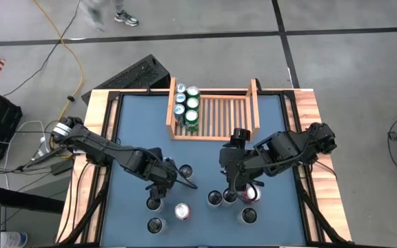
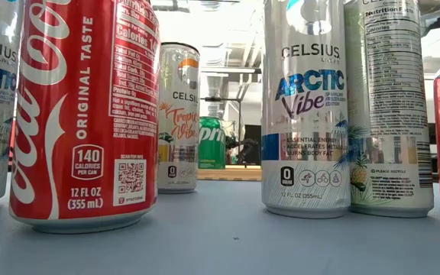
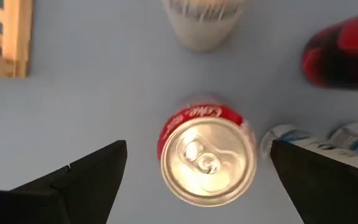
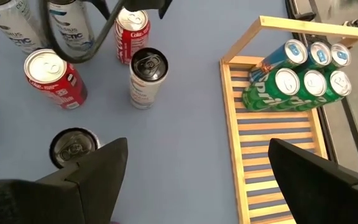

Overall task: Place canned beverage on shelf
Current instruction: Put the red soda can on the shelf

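The light-brown wooden shelf (image 1: 219,114) stands at the table's far middle, with several green Sprite cans (image 4: 303,84) upright at its left side. My left gripper (image 1: 167,180) is open above an upright red Coca-Cola can (image 3: 207,158). Its fingers (image 3: 79,180) hang above the can without touching it. The same can shows under that gripper in the right wrist view (image 4: 132,28). My right gripper (image 1: 234,184) is open and empty (image 4: 198,142) above the cans near the table's front right.
Several loose cans stand upright on the blue table top: a white can (image 1: 185,170), a red can (image 1: 182,211), Celsius cans (image 1: 155,203) (image 1: 249,215) and others by my right gripper. The shelf's right part (image 4: 272,180) shows bare slats. Black rails border the table top.
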